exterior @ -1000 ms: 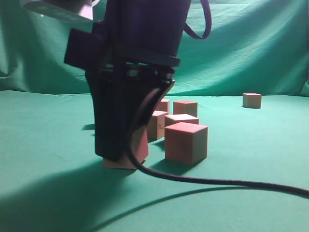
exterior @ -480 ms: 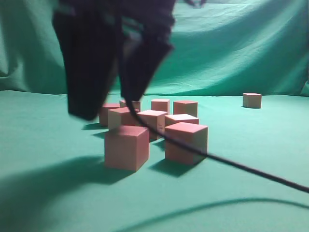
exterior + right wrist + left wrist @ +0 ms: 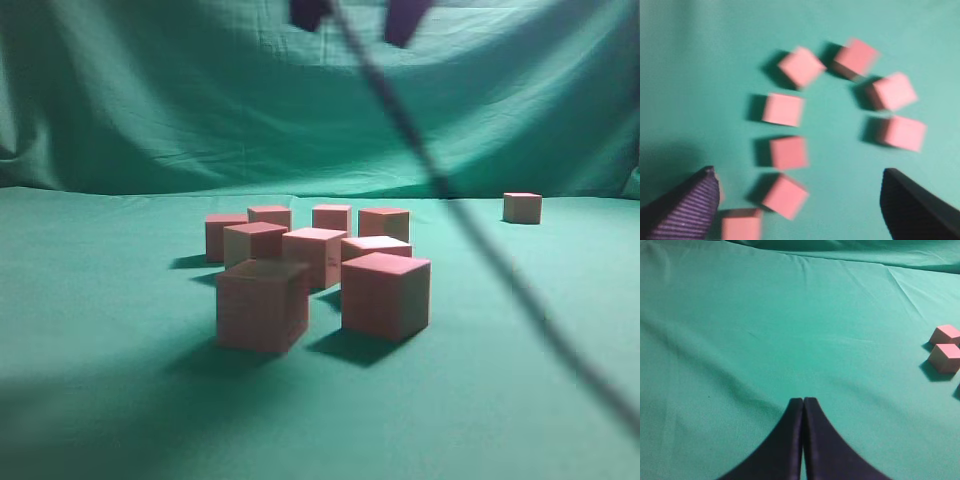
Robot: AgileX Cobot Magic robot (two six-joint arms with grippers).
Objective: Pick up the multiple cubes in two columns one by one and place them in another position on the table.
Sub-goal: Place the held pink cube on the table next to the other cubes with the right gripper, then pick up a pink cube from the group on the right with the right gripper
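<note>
Several reddish-pink cubes stand in a loose cluster on the green table point(image 3: 120, 400). The nearest two are a front-left cube point(image 3: 262, 304) and a front-right cube point(image 3: 386, 294). One cube point(image 3: 522, 207) stands alone at the far right. My right gripper point(image 3: 356, 14) is open and empty, high above the cluster, with only its fingertips in view. In the right wrist view my right gripper point(image 3: 799, 175) looks down on several cubes, such as this cube point(image 3: 788, 152). My left gripper point(image 3: 803, 402) is shut and empty over bare cloth, and two cubes point(image 3: 944, 357) lie at the right edge.
A black cable point(image 3: 470, 220) hangs slanting from the right gripper down to the lower right, in front of the table. A draped green backdrop point(image 3: 150, 100) closes the back.
My right gripper has let go of the front-left cube and risen up and to the right, from around it on the table to the top edge of the view. The cube stays on the cloth.
</note>
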